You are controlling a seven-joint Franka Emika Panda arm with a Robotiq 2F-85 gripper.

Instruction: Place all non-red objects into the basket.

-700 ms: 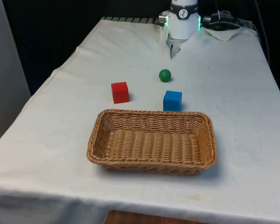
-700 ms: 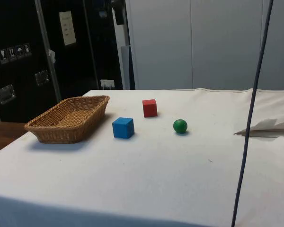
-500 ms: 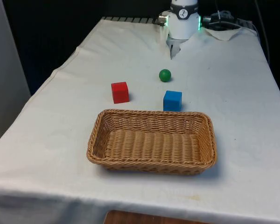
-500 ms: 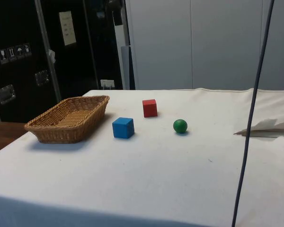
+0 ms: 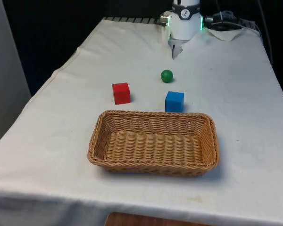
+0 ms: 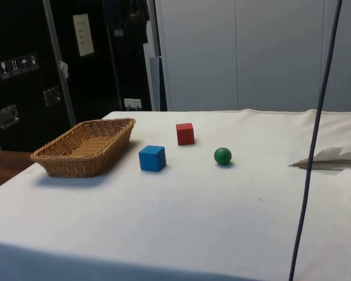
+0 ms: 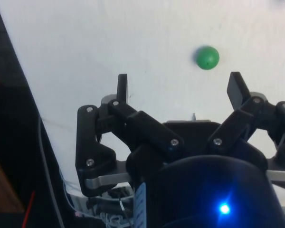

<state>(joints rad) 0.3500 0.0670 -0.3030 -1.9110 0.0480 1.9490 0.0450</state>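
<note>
The hand is seen spread wide and empty above the counter, with the ball lying beyond its fingertips. The blue cube is set just beside the basket; the ball and red cube lie near.

Item count on the worktop: one wicker basket, containing nothing. Two cubes: one red cube, one blue cube. One green ball. Total loose objects: three, all outside the basket.
</note>
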